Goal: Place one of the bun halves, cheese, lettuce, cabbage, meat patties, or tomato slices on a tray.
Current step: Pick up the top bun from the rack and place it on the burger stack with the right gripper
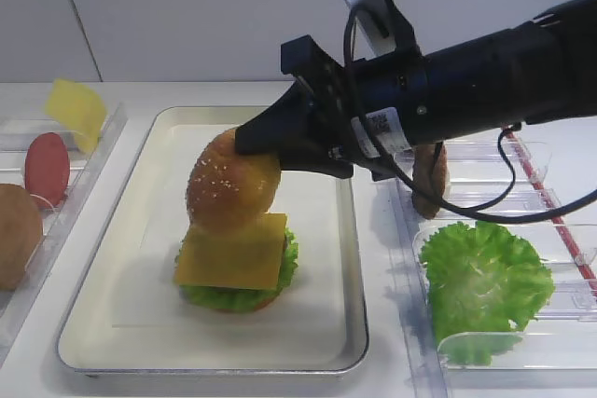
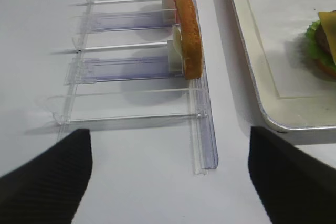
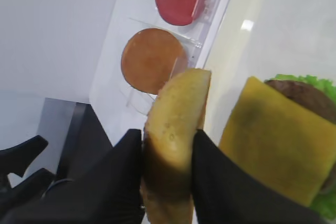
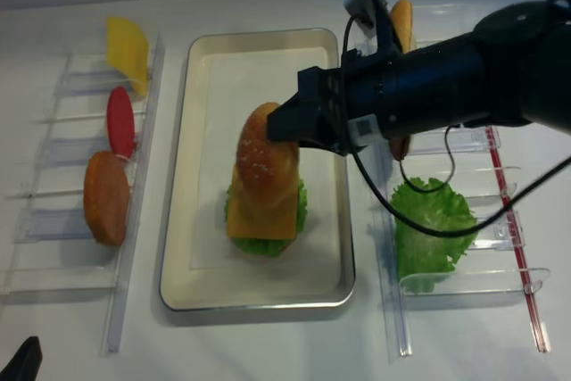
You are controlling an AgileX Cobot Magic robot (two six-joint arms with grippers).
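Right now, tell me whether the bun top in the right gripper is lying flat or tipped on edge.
Tipped on edge. The right gripper pinches the bun top by its faces, seeded dome facing sideways, above the cheese.

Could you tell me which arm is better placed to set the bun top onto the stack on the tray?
The right. Its end effector is shut on the bun top, just above the cheese on the tray. The left end effector hangs open beside the rack, away from the stack.

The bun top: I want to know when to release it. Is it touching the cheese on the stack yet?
Cannot tell. In the high view the bun top overlaps the cheese edge, but the wrist view shows it tilted on edge in the right gripper, and no view shows contact or a gap plainly.
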